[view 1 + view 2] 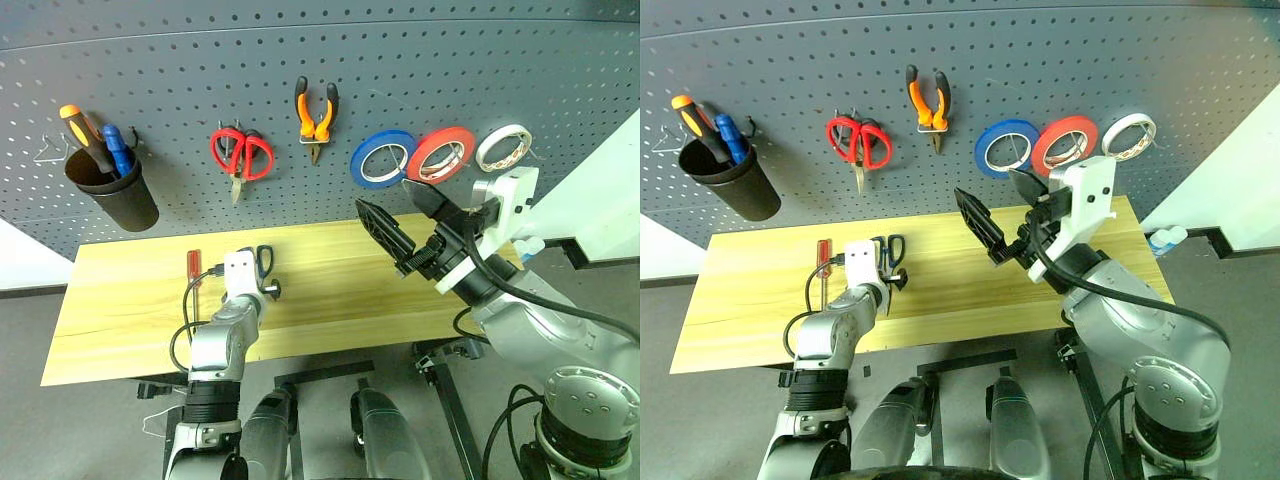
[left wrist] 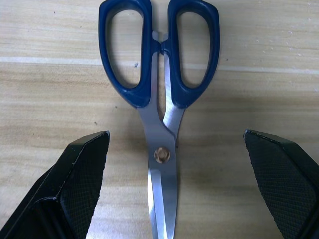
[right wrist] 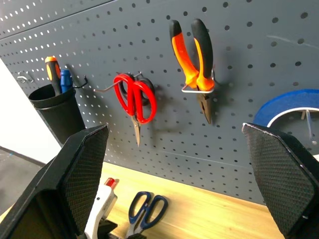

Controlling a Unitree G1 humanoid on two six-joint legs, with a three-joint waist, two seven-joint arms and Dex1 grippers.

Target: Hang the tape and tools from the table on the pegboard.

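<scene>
Head views: pegboard [image 1: 300,40] runs across the far wall. Hanging on it, left to right: black cup [image 1: 112,190] holding an orange screwdriver [image 1: 84,133] and a blue screwdriver [image 1: 118,150]; red-handled scissors [image 1: 241,154]; pliers [image 1: 316,116] with orange-and-black handles; blue tape roll [image 1: 382,158]; red tape roll [image 1: 441,154]; white tape roll [image 1: 503,147]. The three rolls hang side by side, the red one between the other two.

Bench [image 1: 120,310] of pale wood stands below the board. On it, left of centre, lies the red-handled screwdriver [image 1: 194,265], pointing near-to-far. Just right of it lie the dark-handled scissors [image 1: 264,262], partly hidden behind the left gripper [image 1: 888,282], which is low over the bench at the scissors. The right gripper [image 1: 402,222] is raised above the right half of the bench, pointing toward the board, jaws spread wide and empty.

Left wrist view: scissors [image 2: 160,74] lie flat on the wood, blades closed, handle loops away from the camera. The left fingers [image 2: 79,169] stand wide on either side of the blades, not touching them; jaws released, nothing held.

Right wrist view: right fingers [image 3: 82,169] are spread wide, empty. Between them show the hung pliers [image 3: 193,55], the red scissors [image 3: 135,98], the cup with both screwdrivers, and the edge of the blue roll [image 3: 289,107]. Below on the bench, the dark scissors [image 3: 145,209] beside the left arm's white wrist.
</scene>
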